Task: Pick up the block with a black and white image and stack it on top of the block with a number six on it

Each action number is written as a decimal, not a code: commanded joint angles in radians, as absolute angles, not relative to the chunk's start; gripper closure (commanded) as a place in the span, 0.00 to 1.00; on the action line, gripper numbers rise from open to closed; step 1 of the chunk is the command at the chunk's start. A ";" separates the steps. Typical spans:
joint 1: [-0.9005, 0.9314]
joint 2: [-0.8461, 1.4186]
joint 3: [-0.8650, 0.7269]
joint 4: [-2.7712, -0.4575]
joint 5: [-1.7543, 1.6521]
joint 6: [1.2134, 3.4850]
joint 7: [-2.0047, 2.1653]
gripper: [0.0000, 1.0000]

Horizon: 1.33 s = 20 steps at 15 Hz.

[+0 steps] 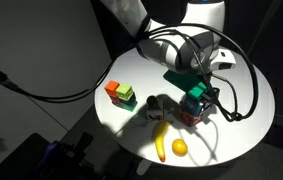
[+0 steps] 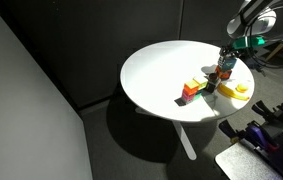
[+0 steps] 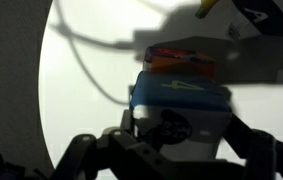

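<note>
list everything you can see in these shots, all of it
table: 1, white, round, holds everything
picture block: 1, blue-teal sides with a white face, between the jaws just above the six block
six block: 1, red-orange, on the table under the gripper
plain blocks: small cluster, orange and green, set apart from the gripper; count unclear
banana: 1, yellow, near the table edge
round fruit: 1, yellow-orange, beside the banana
dark object: 1, grey-black, between cluster and gripper; too unclear to name
cables: black, looping off the arm
arm: 1, white
gripper: 1, dark, jaws opening around the picture block
</note>
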<state>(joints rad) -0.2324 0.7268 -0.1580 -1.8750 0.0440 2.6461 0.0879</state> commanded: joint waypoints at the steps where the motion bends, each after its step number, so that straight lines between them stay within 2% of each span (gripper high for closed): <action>1: -0.249 0.709 -0.140 -1.884 0.061 2.632 0.047 0.00; 20: -0.237 0.628 -0.098 -1.966 0.060 2.643 0.001 0.00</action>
